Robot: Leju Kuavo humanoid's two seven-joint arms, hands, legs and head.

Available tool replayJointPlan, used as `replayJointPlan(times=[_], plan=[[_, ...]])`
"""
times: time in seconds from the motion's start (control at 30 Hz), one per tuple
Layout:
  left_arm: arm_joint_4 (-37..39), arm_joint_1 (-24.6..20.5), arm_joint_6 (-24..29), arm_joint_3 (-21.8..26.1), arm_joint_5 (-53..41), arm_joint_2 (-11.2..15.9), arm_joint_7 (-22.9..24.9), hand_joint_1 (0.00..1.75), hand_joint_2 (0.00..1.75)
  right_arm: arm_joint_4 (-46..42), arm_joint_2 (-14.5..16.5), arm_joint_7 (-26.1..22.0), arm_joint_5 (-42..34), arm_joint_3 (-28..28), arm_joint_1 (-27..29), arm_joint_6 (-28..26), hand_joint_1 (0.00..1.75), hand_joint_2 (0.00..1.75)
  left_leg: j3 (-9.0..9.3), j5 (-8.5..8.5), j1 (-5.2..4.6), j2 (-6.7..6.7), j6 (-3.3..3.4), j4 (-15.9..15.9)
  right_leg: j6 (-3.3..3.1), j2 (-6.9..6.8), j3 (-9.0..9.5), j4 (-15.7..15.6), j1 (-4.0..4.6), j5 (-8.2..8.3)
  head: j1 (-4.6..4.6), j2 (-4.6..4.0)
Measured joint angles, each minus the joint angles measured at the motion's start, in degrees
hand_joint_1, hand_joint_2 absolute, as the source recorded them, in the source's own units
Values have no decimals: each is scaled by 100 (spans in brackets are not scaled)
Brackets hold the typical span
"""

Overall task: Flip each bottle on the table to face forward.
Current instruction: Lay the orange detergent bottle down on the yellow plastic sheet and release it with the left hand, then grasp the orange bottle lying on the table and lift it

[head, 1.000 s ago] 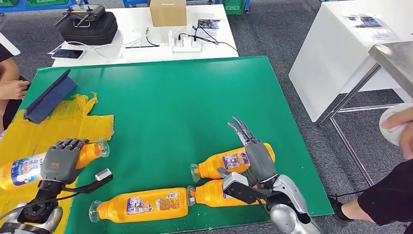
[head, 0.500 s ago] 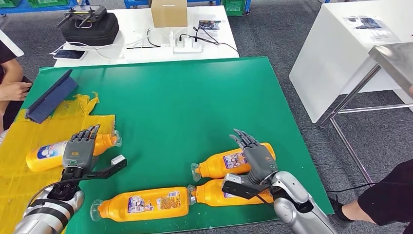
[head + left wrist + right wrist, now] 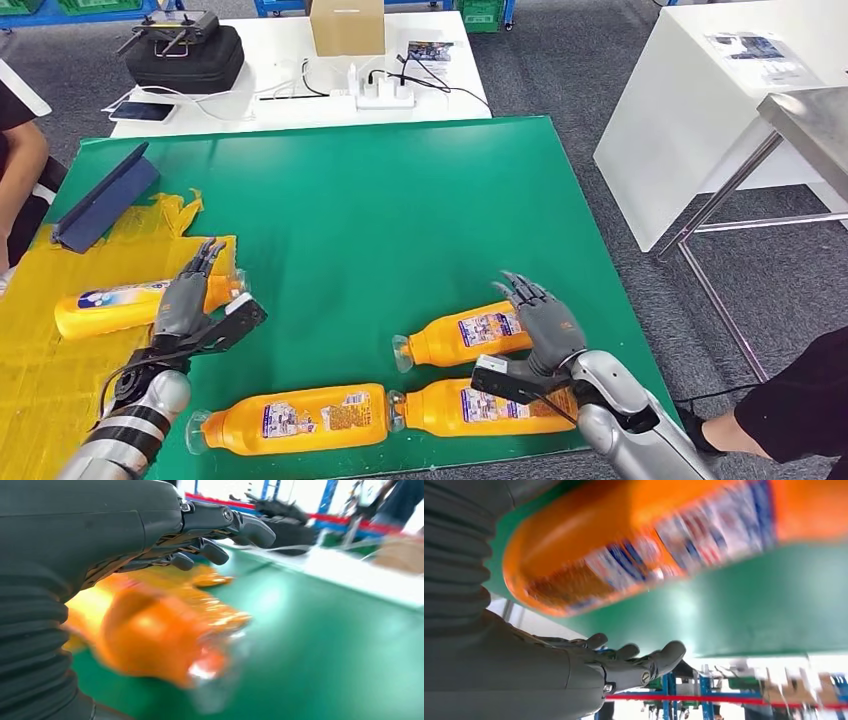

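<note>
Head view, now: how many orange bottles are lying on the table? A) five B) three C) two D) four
D: one bottle lies on the yellow sheet by the left hand, one lies near the front edge, and two more, and, lie by the right hand.

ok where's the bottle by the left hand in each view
head view: bottle lies on the yellow sheet at left, the left hand over its neck end.
left wrist view: blurred orange bottle under the fingers.
right wrist view: not in it.
shared landmark: green table.
</note>
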Motion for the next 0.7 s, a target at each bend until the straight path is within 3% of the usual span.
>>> replayJointPlan(times=[0.27,0.5,0.53,0.63,0.67,0.7], plan=[[-1534,512,-431,50,817,-156,-251,0,175,680,215,307,960,220,-455,-211,0,175,-3,0,-9,20,0,-1,2,9,-7,2,1,2,-2,0],[-2353,680,-606,-108,1209,-267,-469,0,175,1752,576,108,951,621,-1290,-81,4,175,-3,7,-7,17,6,-1,9,7,-4,2,-2,6,-1,0],[-2423,692,-614,-129,1234,-275,-487,0,175,1863,608,90,949,658,-1357,-84,21,175,-3,7,-8,17,6,-1,10,7,-4,2,-3,7,-1,0],[-2569,710,-630,-180,1282,-290,-516,0,175,2112,686,58,933,743,-1491,-101,124,175,-4,6,-9,16,7,-1,11,7,-3,2,-5,7,-1,0],[-2608,720,-632,-193,1305,-290,-531,0,175,2185,709,46,915,767,-1526,-114,148,175,-4,6,-10,16,7,-1,11,7,-4,2,-5,7,-1,0],[-2648,733,-630,-205,1340,-290,-553,0,175,2258,729,21,882,790,-1560,-128,156,175,-4,6,-10,16,7,-1,11,7,-4,1,-5,7,-2,0]])
